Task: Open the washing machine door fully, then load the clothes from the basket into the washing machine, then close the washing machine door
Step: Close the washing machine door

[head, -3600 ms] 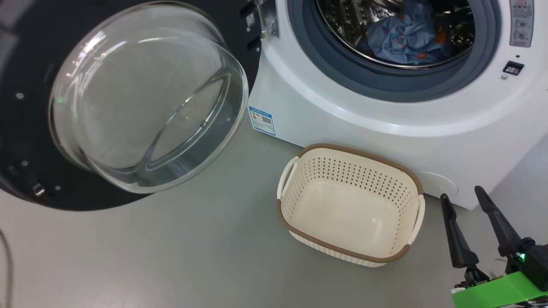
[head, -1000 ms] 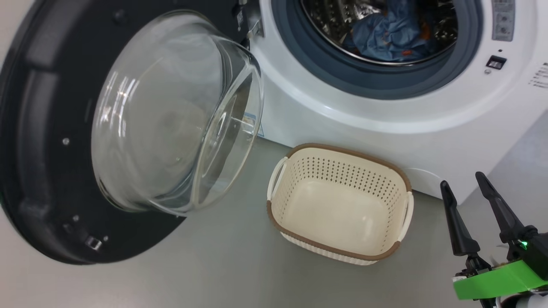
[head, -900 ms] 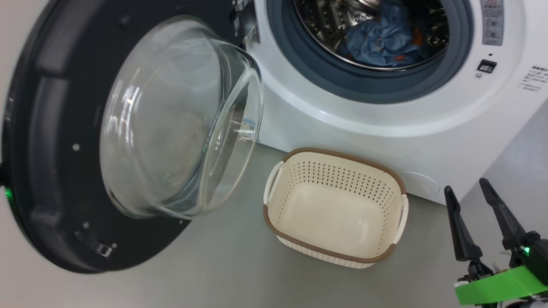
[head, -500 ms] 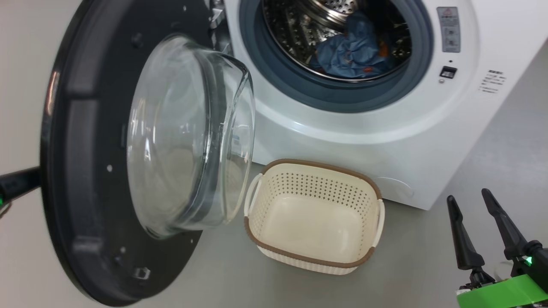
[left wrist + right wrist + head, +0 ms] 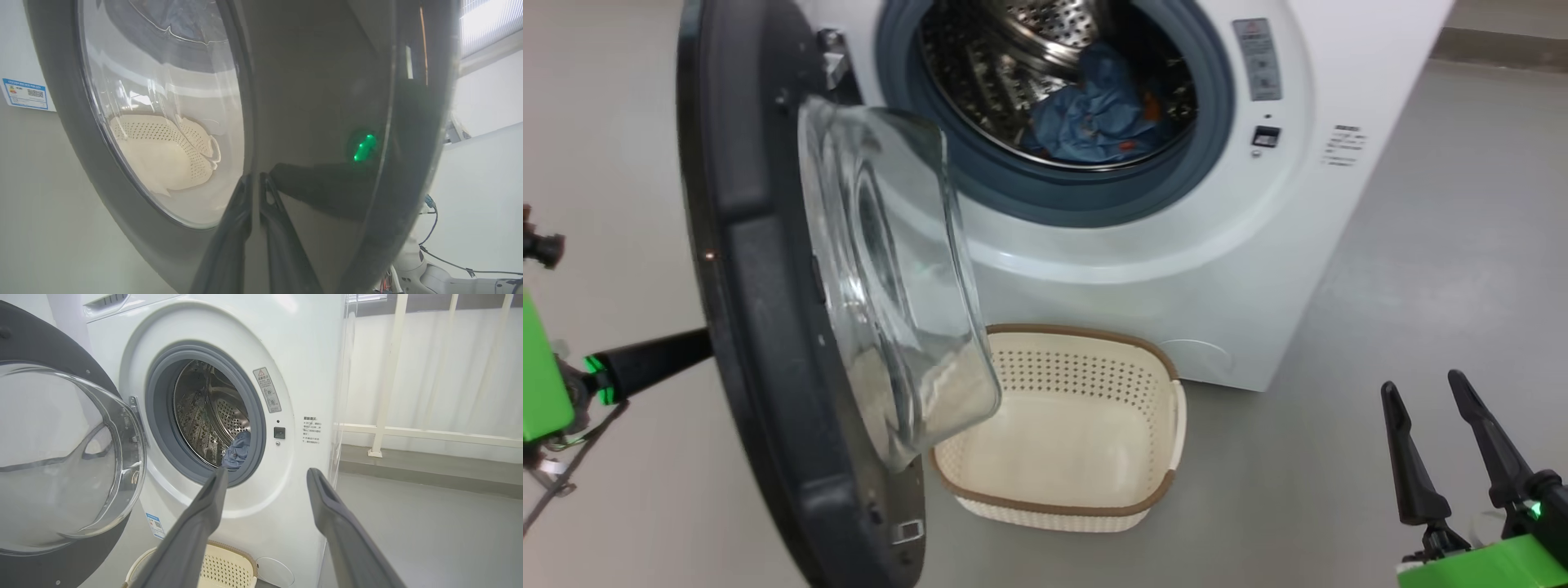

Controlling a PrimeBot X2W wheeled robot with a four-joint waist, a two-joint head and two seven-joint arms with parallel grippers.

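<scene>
The smooth grey floor (image 5: 1380, 245) runs to a pale curtained wall (image 5: 441, 363). The washing machine (image 5: 1258, 269) stands on it, with the blue clothes (image 5: 1094, 122) in its drum. The washing machine door (image 5: 743, 269) stands half swung, edge-on to my head, its glass bowl (image 5: 882, 269) facing the opening. My left gripper (image 5: 256, 181), clenched on nothing, touches the door's outer face. My right gripper (image 5: 1421, 384) hangs released. The basket (image 5: 1086, 506) sits before the machine, its long side along the front.

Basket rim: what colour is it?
Brown, running around the cream basket. The head view shows it best.
</scene>
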